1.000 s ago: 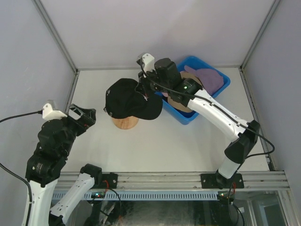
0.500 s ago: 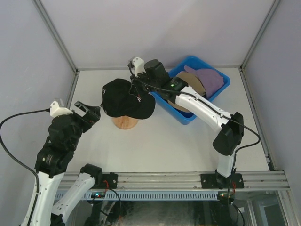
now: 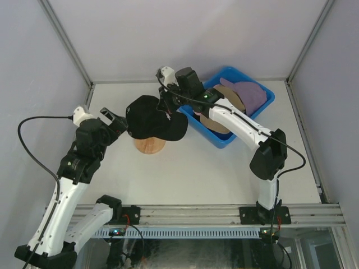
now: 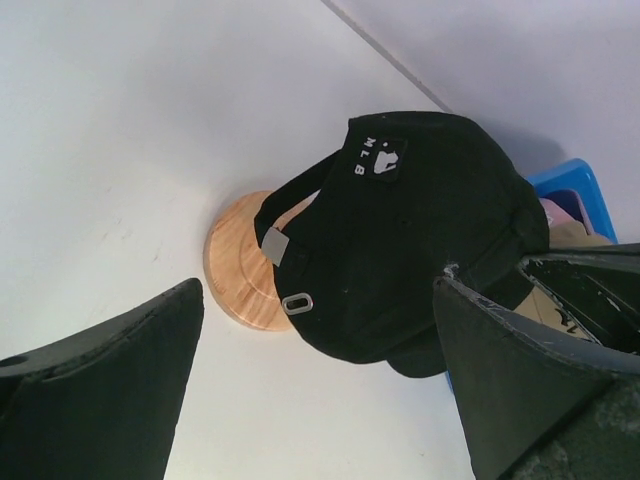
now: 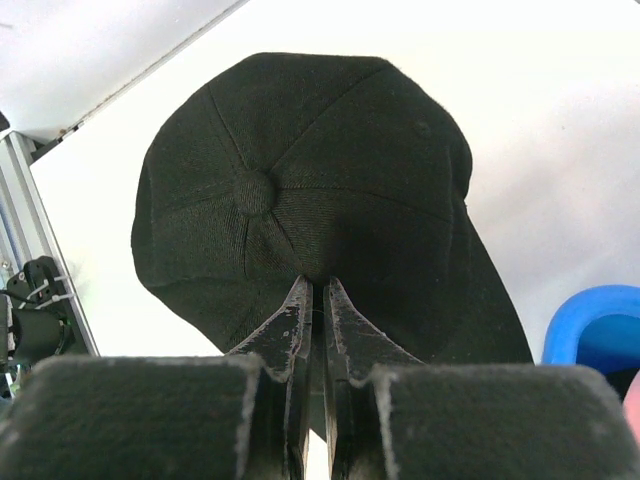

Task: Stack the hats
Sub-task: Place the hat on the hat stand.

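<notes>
Fingers of the left gripper are gaping just left of the black cap, which is hanging in the air above a wooden stand, strap end facing them and brim pointing toward the bin; beyond, the right gripper is pinching its crown.

I saw bright, even light on the white table, shadows only faint. The black cap swallowed detail; fingers at six o'clock blurred.

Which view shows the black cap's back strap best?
Left wrist: the black cap faces it rear-on, with strap and buckle clear. Top external shows mainly its crown and brim from above; right wrist shows the crown and top button.
</notes>
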Available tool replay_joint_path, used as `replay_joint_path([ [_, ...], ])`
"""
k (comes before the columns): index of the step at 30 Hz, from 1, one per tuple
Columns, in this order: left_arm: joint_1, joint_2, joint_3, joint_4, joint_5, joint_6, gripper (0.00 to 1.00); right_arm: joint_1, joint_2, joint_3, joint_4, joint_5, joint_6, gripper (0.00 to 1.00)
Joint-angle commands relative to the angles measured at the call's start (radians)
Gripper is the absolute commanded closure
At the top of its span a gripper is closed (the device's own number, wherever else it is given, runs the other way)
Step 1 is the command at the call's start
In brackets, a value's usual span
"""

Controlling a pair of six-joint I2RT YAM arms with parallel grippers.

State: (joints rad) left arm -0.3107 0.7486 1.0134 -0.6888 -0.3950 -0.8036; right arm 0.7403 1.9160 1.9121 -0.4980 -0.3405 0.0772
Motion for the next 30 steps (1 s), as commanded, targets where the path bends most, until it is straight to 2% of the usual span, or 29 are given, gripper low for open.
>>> replay_joint_path([
  [1, 0.004, 0.051, -0.029, 0.091, -0.022, -0.021, 0.00, -0.019, 0.008, 0.053, 0.041, -0.058, -0.006, 1.00],
  [12, 0.014, 0.135, -0.059, 0.130, -0.048, -0.029, 0.00, 0.014, 0.039, 0.065, 0.018, -0.075, -0.018, 0.97],
  [24, 0.022, 0.235, -0.058, 0.158, -0.023, -0.038, 0.00, 0.009, 0.039, 0.051, 0.004, -0.055, -0.007, 0.76],
  [30, 0.024, 0.269, -0.058, 0.153, -0.012, -0.048, 0.00, 0.000, 0.027, 0.049, 0.009, -0.056, 0.001, 0.73],
])
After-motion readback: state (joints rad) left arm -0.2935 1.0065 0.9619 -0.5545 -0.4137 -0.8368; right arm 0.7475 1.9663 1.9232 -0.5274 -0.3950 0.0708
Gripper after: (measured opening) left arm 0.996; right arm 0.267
